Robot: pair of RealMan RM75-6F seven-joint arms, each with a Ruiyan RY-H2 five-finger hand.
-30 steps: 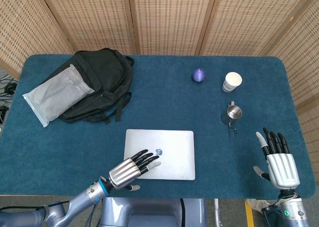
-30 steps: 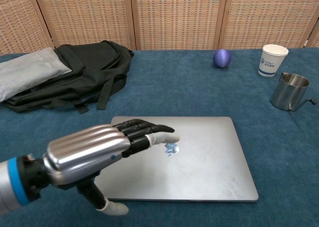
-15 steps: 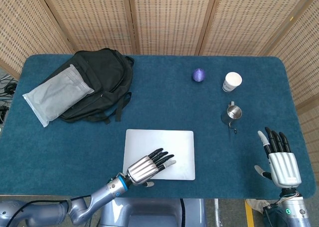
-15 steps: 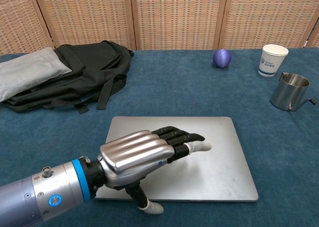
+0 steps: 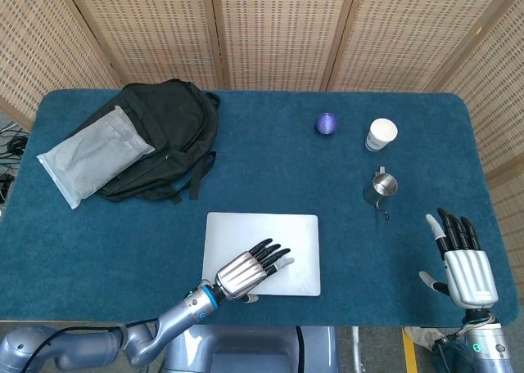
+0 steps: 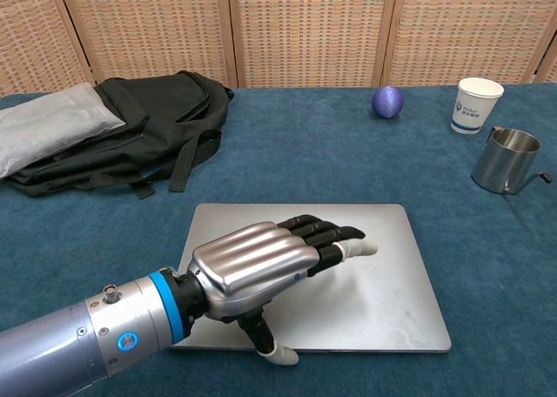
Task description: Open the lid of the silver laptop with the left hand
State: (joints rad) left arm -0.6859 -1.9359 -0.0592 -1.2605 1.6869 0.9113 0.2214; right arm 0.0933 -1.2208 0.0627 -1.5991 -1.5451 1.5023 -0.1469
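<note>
The silver laptop [image 5: 286,234] [image 6: 383,284] lies closed and flat near the table's front edge. My left hand [image 5: 250,268] [image 6: 261,262] lies palm down over its lid, fingers stretched toward the far right, the thumb [image 6: 277,349] hanging down at the laptop's front edge. It holds nothing. My right hand [image 5: 463,261] stands at the front right corner of the table, fingers straight and apart, holding nothing; only the head view shows it.
A black backpack [image 5: 168,136] [image 6: 148,123] with a grey pouch [image 5: 94,154] lies at the back left. A purple ball [image 5: 327,123] [image 6: 387,102], a paper cup [image 5: 381,134] [image 6: 478,104] and a small steel pitcher [image 5: 381,188] [image 6: 507,160] stand at the back right.
My left hand has slid to the right across the lid and come lower over its front part, the thumb dropping to the front edge. The lid stays closed. The right hand barely shifted.
</note>
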